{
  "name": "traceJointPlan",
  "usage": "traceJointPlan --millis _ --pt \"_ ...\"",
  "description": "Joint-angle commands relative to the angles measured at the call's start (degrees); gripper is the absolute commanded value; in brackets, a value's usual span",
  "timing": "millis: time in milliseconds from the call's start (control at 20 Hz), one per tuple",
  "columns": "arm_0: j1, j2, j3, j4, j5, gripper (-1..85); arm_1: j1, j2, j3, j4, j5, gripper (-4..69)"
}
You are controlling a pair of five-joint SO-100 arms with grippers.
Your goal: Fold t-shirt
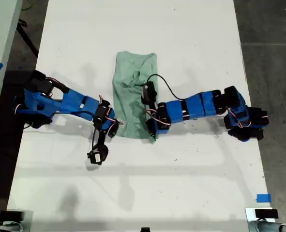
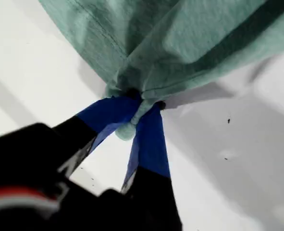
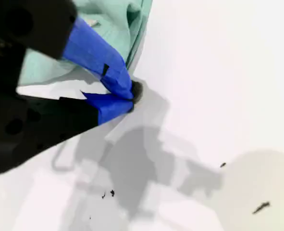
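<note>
Your first gripper [image 2: 134, 113] pinches a bunched corner of the shirt [image 1: 133, 92]; lift gently so the cloth ahead of it drapes without slipping. Your second gripper [image 3: 127, 96] is pressed together, empty on the table [image 1: 191, 43], with the shirt just behind it.

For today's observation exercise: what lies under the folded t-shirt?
The mint-green t-shirt rests on the white table. Whether anything is beneath the cloth is hidden. My first gripper pinches one corner, lifting it off the table.
</note>
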Motion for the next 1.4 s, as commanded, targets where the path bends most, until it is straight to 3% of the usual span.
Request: traceJointPlan --millis 0,150,400,500,600,650,900,1250,1350 --pt "1.3 0.7 -7.4 6.3 -0.5 0.0 -0.9 0.0 -2.3 -0.1 0.6 -1.2" --pt "2.0 2.5 -14.9 16.9 -0.5 0.0 -0.8 0.0 -2.3 -0.3 0.4 -1.2" --pt "1.0 8.6 -15.4 21.2 -0.1 1.3 -0.6 -0.1 -2.3 -0.5 0.3 -1.2" --pt "0.1 8.2 -15.9 21.1 0.1 8.6 -0.5 -0.1 -2.3 -0.7 0.3 -1.2" --pt "-0.7 9.0 -17.9 21.5 1.5 28.2 -0.5 -0.1 -2.3 -0.4 0.4 -1.2" --pt "-1.0 10.5 -18.5 21.8 1.9 30.8 -0.6 -0.1 -2.3 -0.4 0.4 -1.2" --pt "-2.1 8.7 -17.1 21.0 2.5 31.5 -0.6 0.0 -2.3 -0.4 0.5 -1.2" --pt "-2.7 -5.1 -17.8 12.6 2.3 30.8 -1.0 0.1 -2.5 -0.2 0.6 -1.2" --pt "-3.6 -10.2 -18.5 10.2 1.8 18.8 -1.0 0.1 -2.5 -0.2 0.6 -1.2"
